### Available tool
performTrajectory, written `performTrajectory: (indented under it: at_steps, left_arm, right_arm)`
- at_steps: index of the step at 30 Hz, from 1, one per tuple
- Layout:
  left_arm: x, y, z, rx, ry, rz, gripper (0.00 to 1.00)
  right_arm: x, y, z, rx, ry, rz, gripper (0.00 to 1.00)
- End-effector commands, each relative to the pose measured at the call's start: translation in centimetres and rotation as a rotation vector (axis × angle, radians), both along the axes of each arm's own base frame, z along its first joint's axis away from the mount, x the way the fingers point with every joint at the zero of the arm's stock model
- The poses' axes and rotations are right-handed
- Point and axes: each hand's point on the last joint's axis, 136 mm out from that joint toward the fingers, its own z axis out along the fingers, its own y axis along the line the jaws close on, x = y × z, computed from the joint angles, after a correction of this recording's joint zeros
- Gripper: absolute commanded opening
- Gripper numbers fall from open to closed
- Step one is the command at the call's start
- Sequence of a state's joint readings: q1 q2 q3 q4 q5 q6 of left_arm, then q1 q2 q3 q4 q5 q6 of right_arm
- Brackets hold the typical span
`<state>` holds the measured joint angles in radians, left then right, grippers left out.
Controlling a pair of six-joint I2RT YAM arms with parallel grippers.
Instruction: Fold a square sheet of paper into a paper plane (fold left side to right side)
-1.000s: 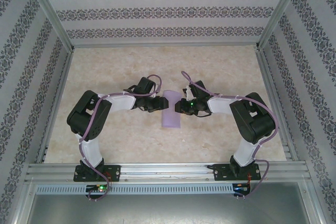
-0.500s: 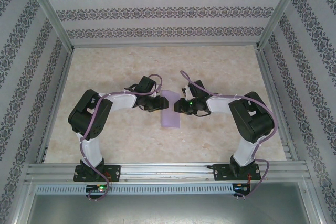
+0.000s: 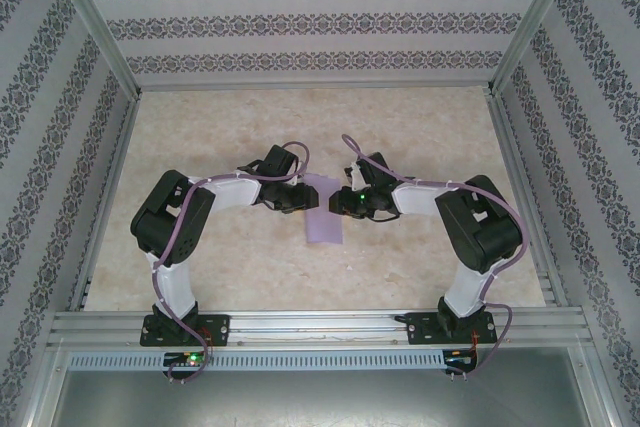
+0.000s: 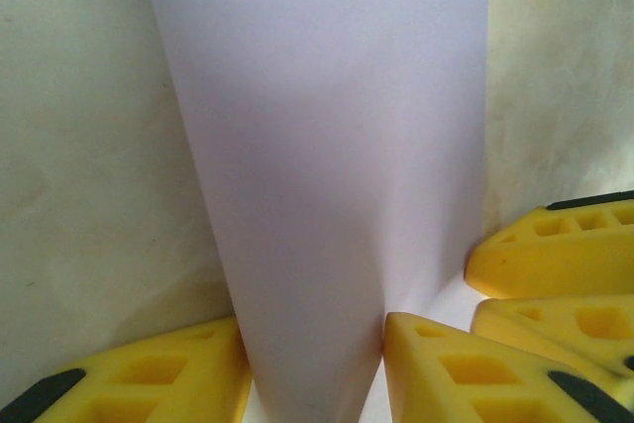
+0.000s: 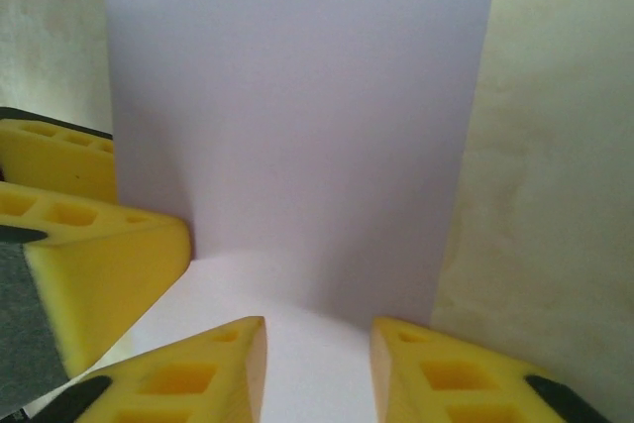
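We see the square sheet of paper [image 3: 325,225] lying lengthwise between the arms, the left gripper [image 4: 312,332] half-spread astride its raised flap, grip uncertain, and the right gripper [image 5: 318,329] spread over its right side.

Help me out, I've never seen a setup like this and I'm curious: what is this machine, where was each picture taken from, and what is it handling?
These are two robot arms, the left arm and the right arm, bolted at the near edge of a beige table. The wide picture comes from a camera above and behind them. The two close-ups come from cameras on the wrists, so the yellow fingers along the bottom belong to that arm's own hand. On the table lies a lavender sheet of paper. The left hand has a raised part of it between its fingers; whether it pinches, I cannot tell. The right hand stands open over the paper.
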<state>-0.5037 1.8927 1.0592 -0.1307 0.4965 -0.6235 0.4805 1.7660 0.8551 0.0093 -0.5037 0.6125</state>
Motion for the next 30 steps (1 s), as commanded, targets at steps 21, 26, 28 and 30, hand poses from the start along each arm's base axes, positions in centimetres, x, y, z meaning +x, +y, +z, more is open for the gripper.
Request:
performTrajectory:
  at_steps: [21,26,28,30]
  left_arm:
    - [-1.4,2.0,-4.9,0.046,0.068,0.014,0.37]
    - [-1.6,3.1,-5.1,0.085,0.073,0.021,0.38]
    - [-1.6,3.2,-5.1,0.091,0.072,0.020,0.38]
    - [-1.7,3.4,-5.1,0.097,0.072,0.021,0.38]
  right_arm:
    - [-0.2,-4.9,1.2,-0.063,-0.050,-0.078,0.42]
    - [-0.2,-4.6,1.1,-0.064,-0.051,-0.073,0.42]
    - [-0.2,-4.5,1.1,-0.064,-0.050,-0.071,0.42]
    - [-0.2,-4.4,1.1,-0.064,-0.050,-0.068,0.42]
